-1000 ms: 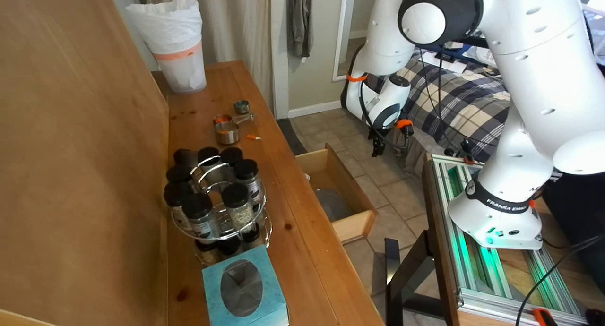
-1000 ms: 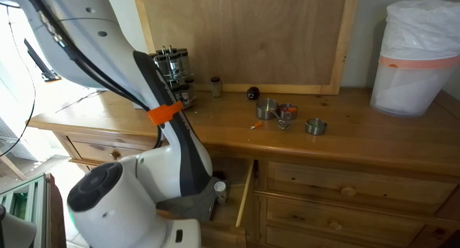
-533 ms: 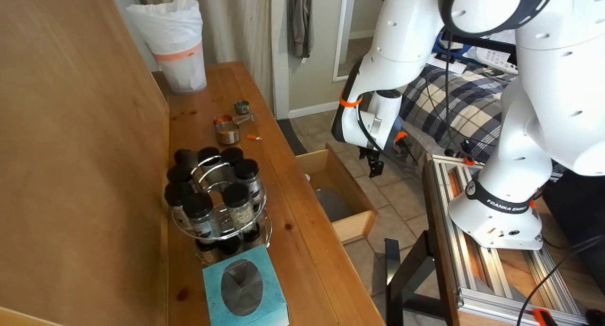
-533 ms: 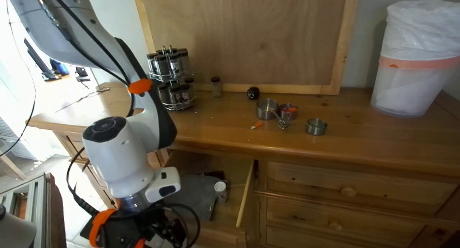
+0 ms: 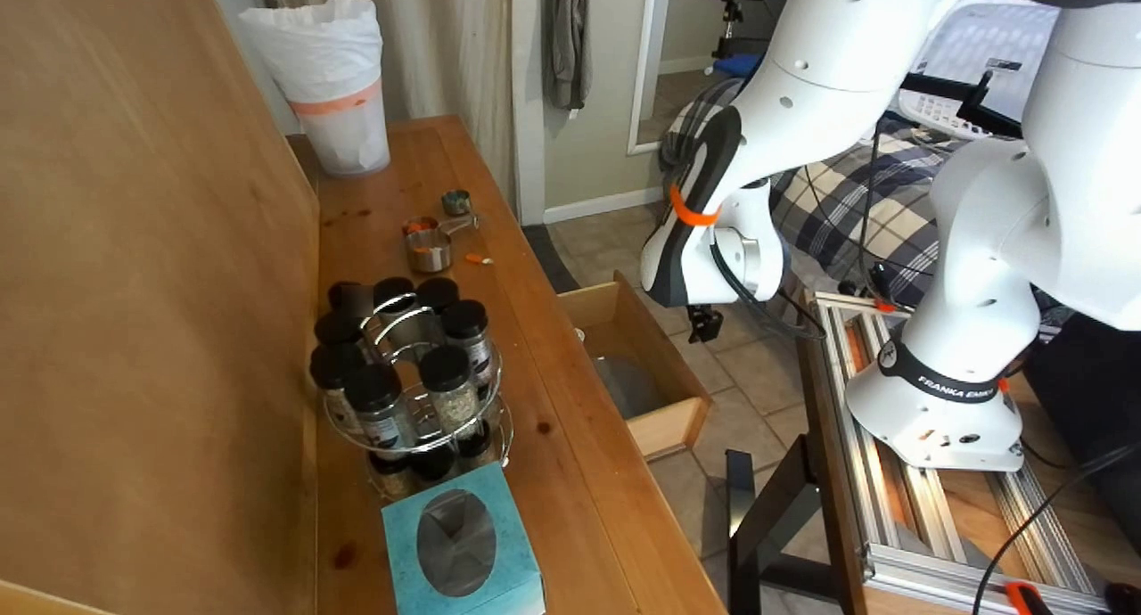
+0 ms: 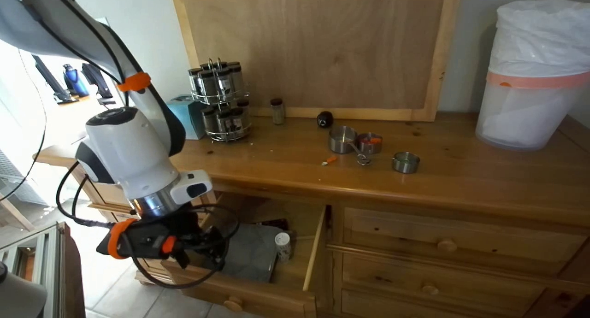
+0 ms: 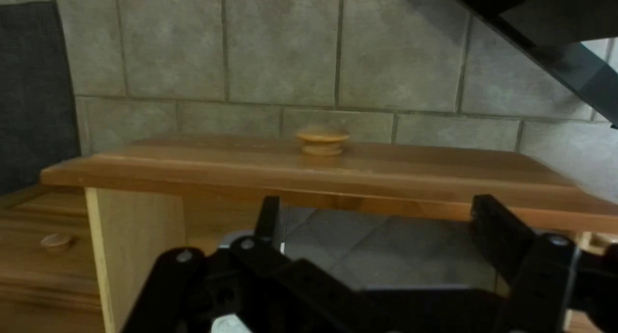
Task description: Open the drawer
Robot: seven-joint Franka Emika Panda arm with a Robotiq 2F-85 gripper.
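Observation:
The drawer is of light brown wood and stands pulled out from the long wooden dresser. Its front panel [image 6: 272, 297] with a round knob [image 6: 233, 303] shows in an exterior view, and its inside [image 5: 655, 348] in another. A grey flat object [image 6: 253, 249] and a white cylinder [image 6: 283, 246] lie inside it. In the wrist view the front panel [image 7: 386, 164] and knob [image 7: 322, 142] are ahead of the fingers. My gripper [image 7: 376, 202] is open, with nothing between its fingers. It shows over the drawer's front edge in one exterior view [image 5: 704, 323] [image 6: 200, 253].
On the dresser top [image 6: 451, 170] stand a spice rack [image 6: 223, 101], a blue tissue box [image 5: 463, 544], metal measuring cups [image 6: 342, 139], a small jar [image 6: 277, 110] and a lined bin [image 6: 530, 101]. Closed drawers with knobs [image 6: 446, 245] lie beside the drawer. The robot's bench [image 5: 838, 508] stands opposite.
My arm has risen and drawn back toward its base, bringing the gripper up into an exterior view. The drawer's knob has become visible there. The drawer has not visibly moved.

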